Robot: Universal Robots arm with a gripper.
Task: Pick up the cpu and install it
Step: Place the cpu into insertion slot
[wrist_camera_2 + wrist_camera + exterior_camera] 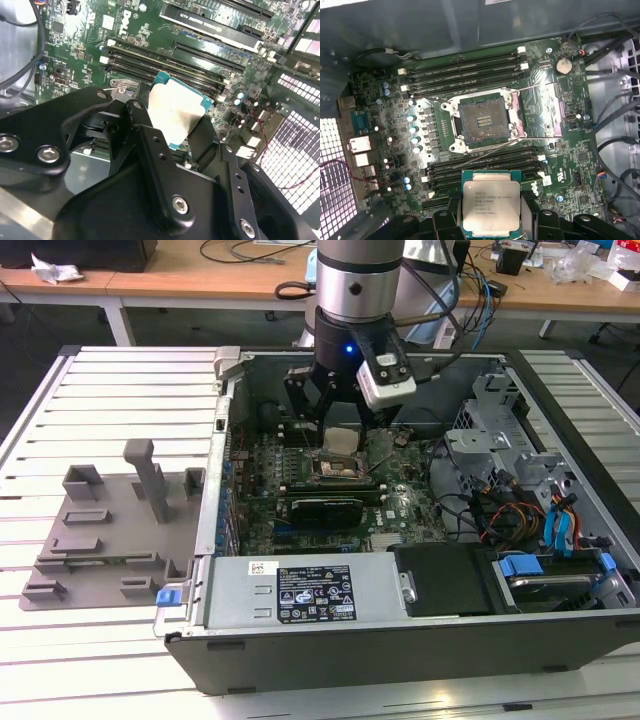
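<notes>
Pinching the cpu (491, 202) between its fingers (443, 221), the gripper (492, 217) hangs over the motherboard (570, 150), beside the empty socket (484, 121).

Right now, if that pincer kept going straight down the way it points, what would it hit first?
The pincer, shut on the cpu, points down at the motherboard. It would probably land on the open socket or the memory slots beside it; depth is unclear.
</notes>
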